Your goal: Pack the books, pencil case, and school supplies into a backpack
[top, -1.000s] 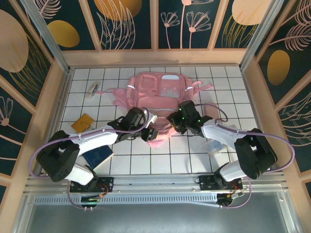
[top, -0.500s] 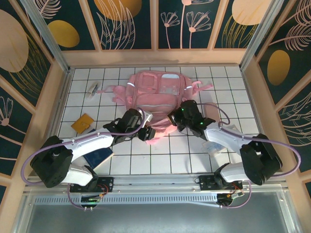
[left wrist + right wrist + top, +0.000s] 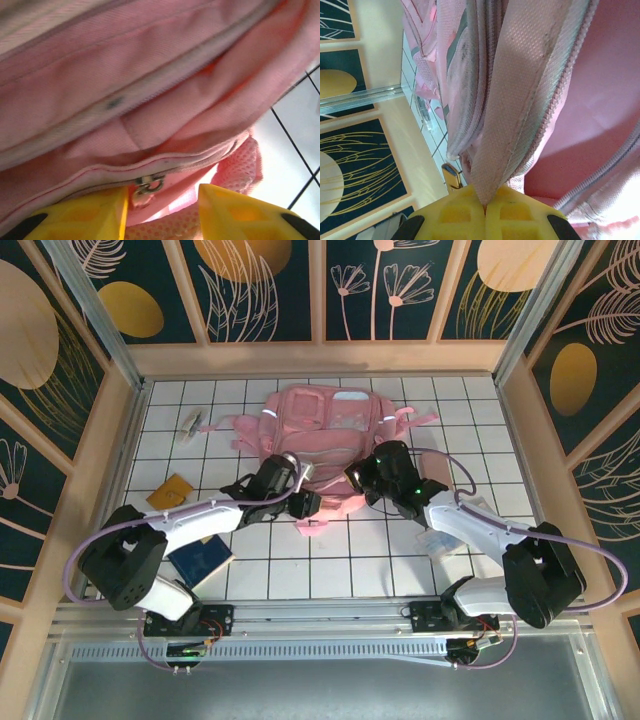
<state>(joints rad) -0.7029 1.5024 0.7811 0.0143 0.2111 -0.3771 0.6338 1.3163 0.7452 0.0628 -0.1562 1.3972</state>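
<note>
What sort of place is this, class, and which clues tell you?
Probably a staged robot test cell, not a classroom: a white gridded table, decorated wall panels around it, and a left arm and right arm bolted at its edge.

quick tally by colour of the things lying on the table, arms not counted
pink: 2, backpack and flat item
orange: 1, pad
dark blue: 1, book
grey-white: 1, small piece
pale clear: 1, packet
total: 6

The pink backpack [image 3: 320,425] lies flat mid-table, dark blue book [image 3: 203,560] and orange pad [image 3: 170,492] leftward.
</note>
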